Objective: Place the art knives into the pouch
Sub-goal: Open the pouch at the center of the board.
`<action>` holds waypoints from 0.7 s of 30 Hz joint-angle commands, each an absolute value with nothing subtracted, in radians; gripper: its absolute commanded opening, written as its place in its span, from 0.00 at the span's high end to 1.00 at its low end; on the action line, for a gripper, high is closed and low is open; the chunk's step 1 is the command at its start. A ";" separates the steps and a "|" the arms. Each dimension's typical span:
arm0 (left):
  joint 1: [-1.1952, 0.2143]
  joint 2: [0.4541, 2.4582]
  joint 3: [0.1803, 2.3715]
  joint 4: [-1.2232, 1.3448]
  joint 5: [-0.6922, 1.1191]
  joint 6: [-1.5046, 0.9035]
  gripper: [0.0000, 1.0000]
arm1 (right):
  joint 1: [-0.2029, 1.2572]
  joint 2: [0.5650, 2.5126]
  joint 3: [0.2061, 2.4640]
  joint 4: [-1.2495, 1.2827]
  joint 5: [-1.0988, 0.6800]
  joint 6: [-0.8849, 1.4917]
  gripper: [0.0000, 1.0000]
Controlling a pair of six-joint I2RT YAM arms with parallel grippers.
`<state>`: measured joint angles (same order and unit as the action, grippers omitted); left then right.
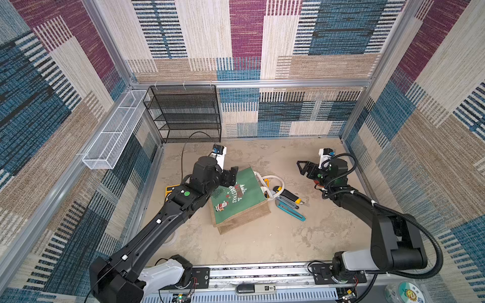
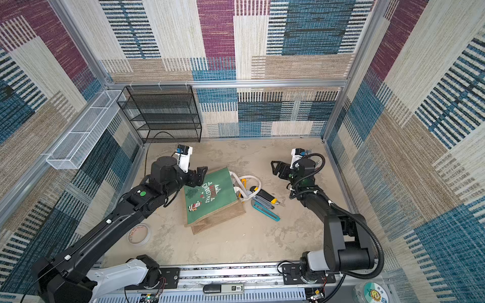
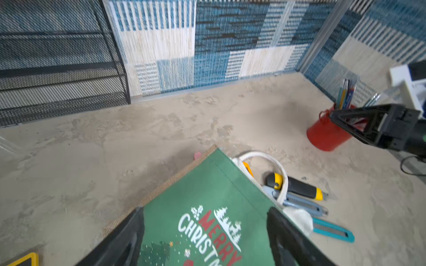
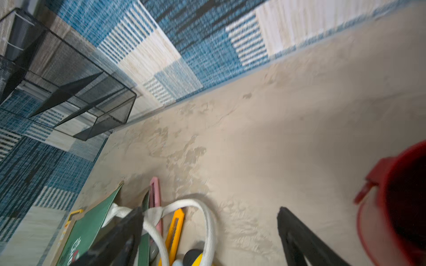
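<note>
Left wrist view: pouch (image 3: 207,195) lies on its side, green face up; knives (image 3: 299,187) lie on table (image 3: 161,138), touching, just beside its mouth. Jaws of left gripper (image 3: 205,210) and right gripper (image 4: 210,209) stand open, empty. Judged: knives light, rigid, slick; grasp mid-handle.

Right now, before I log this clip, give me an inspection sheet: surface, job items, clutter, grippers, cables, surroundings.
Surface: beige mottled tabletop, no spills seen.
Job's things: pouch lies on its side, green face up. Outside its mouth lie a black-and-yellow knife, a grey-blue knife and a teal knife; a yellow knife lies within the rope handles.
Clutter: tape roll; red bucket holding pens.
Grippers: left gripper open above the pouch's corner; right gripper open, empty.
Cables: black cable loops behind the left arm.
Surroundings: black mesh shelf, white mesh basket, patterned walls.
</note>
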<state>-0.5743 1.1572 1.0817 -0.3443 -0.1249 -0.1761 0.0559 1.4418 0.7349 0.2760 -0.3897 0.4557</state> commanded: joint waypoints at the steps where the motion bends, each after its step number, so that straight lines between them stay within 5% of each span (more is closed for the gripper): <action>1: -0.615 1.171 1.086 -0.471 -0.121 -0.186 0.15 | 0.089 1.492 0.782 0.220 -0.448 0.498 0.14; 12: -0.660 1.202 1.071 -0.387 -0.079 -0.227 0.14 | 0.163 1.645 0.900 0.055 -0.484 0.403 0.48; 21: -0.660 1.169 1.073 -0.395 -0.089 -0.210 0.13 | 0.208 1.781 0.960 -0.007 -0.454 0.359 0.63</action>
